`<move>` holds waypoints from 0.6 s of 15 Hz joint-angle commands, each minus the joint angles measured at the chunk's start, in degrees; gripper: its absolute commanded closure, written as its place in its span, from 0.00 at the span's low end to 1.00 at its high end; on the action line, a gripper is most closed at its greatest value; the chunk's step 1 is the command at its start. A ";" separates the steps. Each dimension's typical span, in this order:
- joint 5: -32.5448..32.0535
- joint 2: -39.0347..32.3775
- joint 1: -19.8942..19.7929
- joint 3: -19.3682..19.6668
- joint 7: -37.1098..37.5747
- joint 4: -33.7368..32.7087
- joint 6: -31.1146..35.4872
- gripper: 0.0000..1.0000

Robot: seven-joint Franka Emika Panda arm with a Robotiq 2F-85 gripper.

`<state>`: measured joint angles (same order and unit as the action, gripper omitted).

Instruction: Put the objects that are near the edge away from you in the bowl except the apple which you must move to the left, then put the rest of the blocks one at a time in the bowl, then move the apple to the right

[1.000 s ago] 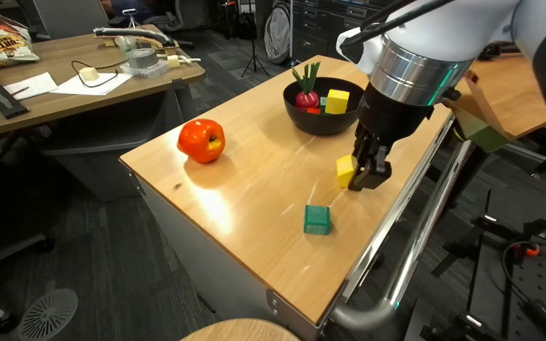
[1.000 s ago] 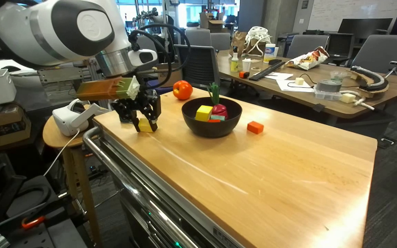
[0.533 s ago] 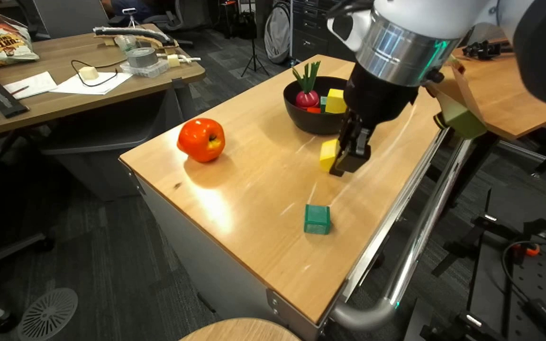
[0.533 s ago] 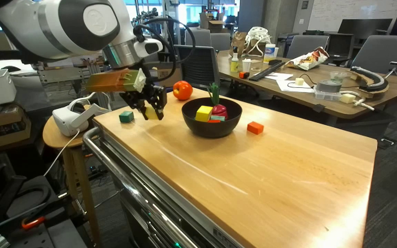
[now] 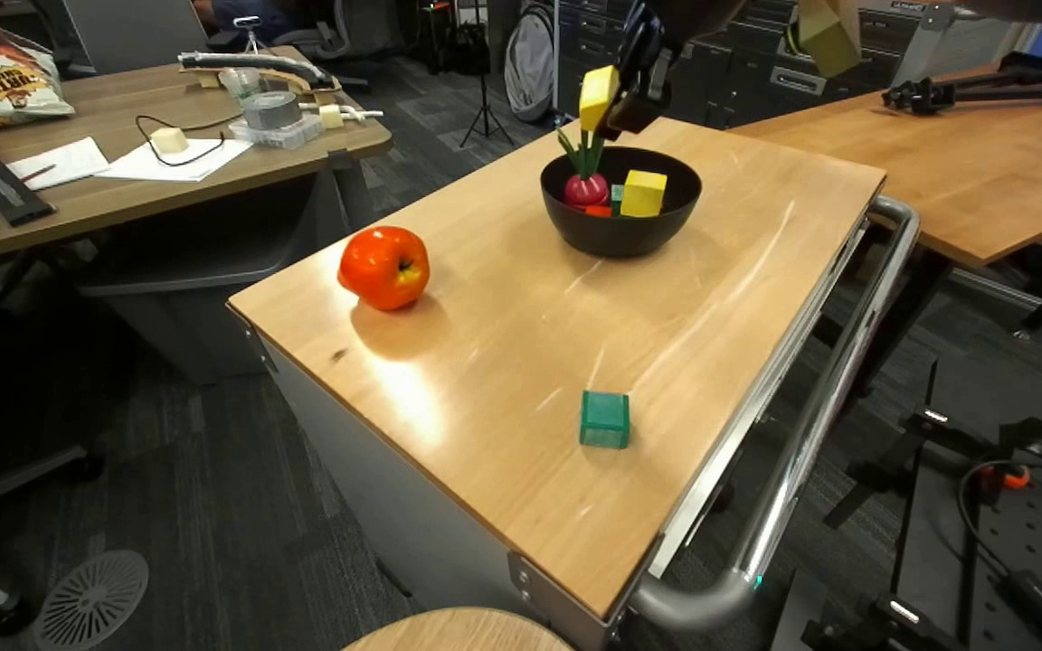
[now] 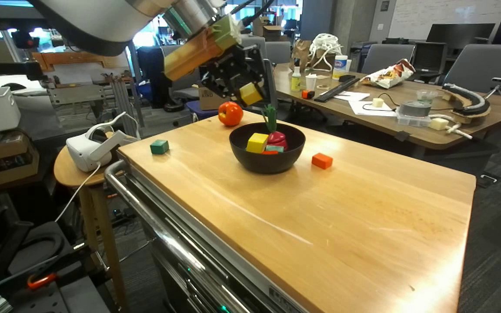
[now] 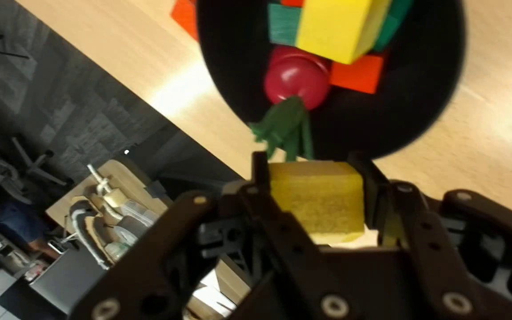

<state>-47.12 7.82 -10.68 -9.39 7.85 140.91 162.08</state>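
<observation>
My gripper [image 6: 250, 94] is shut on a yellow block [image 7: 320, 202], held tilted above the rim side of the black bowl [image 5: 611, 237]. The held block also shows in both exterior views [image 5: 597, 99]. In the wrist view the bowl [image 7: 398, 129] holds a radish with green leaves [image 7: 298, 80], another yellow block [image 7: 331, 29], and green and red-orange blocks. The red-orange apple [image 5: 384, 269] sits on the table near a corner, also in an exterior view [image 6: 230, 114]. A green block [image 5: 605, 420] stands alone on the table. A red-orange block [image 6: 322, 161] lies beside the bowl.
The wooden cart top [image 6: 363, 217] has a metal rail [image 6: 168, 243] along one side. A stool with a white headset [image 6: 87, 150] stands by the cart's end. A second table [image 5: 213, 190] with a chip bag and tape is apart from the cart.
My gripper has lifted the yellow block off the table and carried it up and across to above the bowl. The apple, green block and bowl contents have not moved.
</observation>
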 commanded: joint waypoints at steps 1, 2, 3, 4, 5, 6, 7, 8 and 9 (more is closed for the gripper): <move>-13.41 -8.01 -3.73 -1.20 12.61 -5.73 0.06 0.79; -14.32 -9.86 -3.44 -0.89 14.58 -6.34 -0.37 0.79; -12.98 -11.81 -3.05 -0.68 15.36 -6.67 -0.46 0.79; -11.51 -13.47 -2.80 -0.60 15.86 -7.05 -0.29 0.79; -9.01 -15.05 -2.65 -0.70 15.18 -7.26 -0.02 0.79; -6.34 -16.34 -2.65 -0.99 14.41 -7.59 0.03 0.79; -3.26 -17.43 -2.80 -1.41 13.24 -7.84 0.10 0.79; -0.71 -17.55 -2.98 -1.66 12.55 -8.67 -0.13 0.69; 1.49 -17.75 -3.07 -1.86 11.93 -9.09 -0.32 0.29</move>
<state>-51.55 -6.91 -13.55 -10.16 21.53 134.33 162.01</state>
